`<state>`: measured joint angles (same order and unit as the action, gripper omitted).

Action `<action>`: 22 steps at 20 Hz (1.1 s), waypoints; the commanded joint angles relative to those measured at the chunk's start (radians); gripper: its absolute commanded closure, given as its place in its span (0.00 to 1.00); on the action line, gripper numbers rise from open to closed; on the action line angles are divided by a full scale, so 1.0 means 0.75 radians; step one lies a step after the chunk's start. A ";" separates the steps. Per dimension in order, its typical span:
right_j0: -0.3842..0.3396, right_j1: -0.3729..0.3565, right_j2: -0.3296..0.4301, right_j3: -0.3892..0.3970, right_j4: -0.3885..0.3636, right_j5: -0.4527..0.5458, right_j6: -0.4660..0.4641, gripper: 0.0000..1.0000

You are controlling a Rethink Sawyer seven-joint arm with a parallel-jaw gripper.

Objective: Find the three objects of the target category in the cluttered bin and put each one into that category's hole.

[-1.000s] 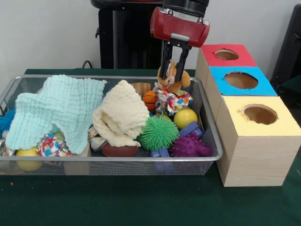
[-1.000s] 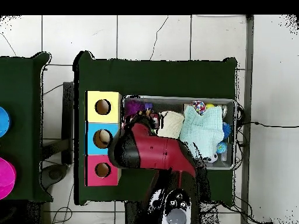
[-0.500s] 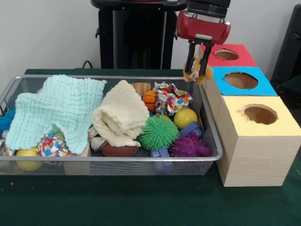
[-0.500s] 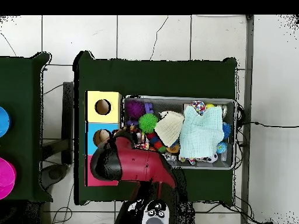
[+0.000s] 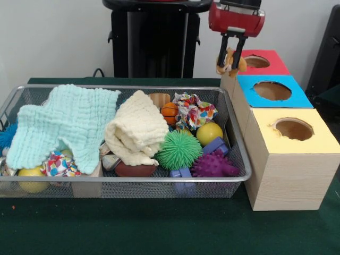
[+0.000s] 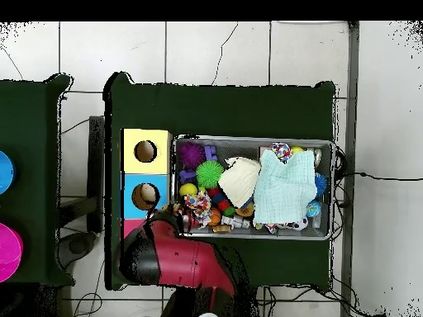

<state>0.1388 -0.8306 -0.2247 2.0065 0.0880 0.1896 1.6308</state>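
Observation:
My gripper (image 5: 231, 59) is shut on a small brown plush animal (image 5: 232, 65) and holds it in the air at the near-left edge of the red box (image 5: 272, 68), beside its hole (image 5: 256, 61). The wire mesh bin (image 5: 127, 179) lies on the green table to the left of the boxes. It holds a mint cloth (image 5: 69, 125), a cream cloth (image 5: 137, 130), a green spiky ball (image 5: 179, 150), a purple spiky ball (image 5: 214, 164), a yellow ball (image 5: 209, 133) and a small basketball (image 5: 169, 111). In the overhead view my arm (image 6: 178, 264) covers the red box.
A blue box (image 5: 297, 99) and a yellow box (image 5: 319, 139), each with a round hole, stand in a row with the red one. In the overhead view a tan object shows inside the blue box's hole (image 6: 147, 195). A black pedestal (image 5: 154, 42) stands behind the bin.
My gripper has carried the plush animal from above the bin's back right corner over to the red box's edge.

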 commanded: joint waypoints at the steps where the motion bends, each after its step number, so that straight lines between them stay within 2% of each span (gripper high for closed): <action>1: 0.041 -0.029 0.006 0.237 0.118 0.012 0.440 1.00; 3: 0.025 -0.001 0.055 0.295 0.163 -0.044 0.485 1.00; 10: 0.174 0.041 0.030 0.375 0.248 -0.169 0.620 1.00; 14: 0.183 0.076 0.090 0.422 0.285 -0.257 0.693 1.00; 22: 0.232 0.148 0.118 0.419 0.333 -0.330 0.760 1.00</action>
<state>0.3017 -0.8188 -0.2286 2.2642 0.2775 -0.0469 1.9225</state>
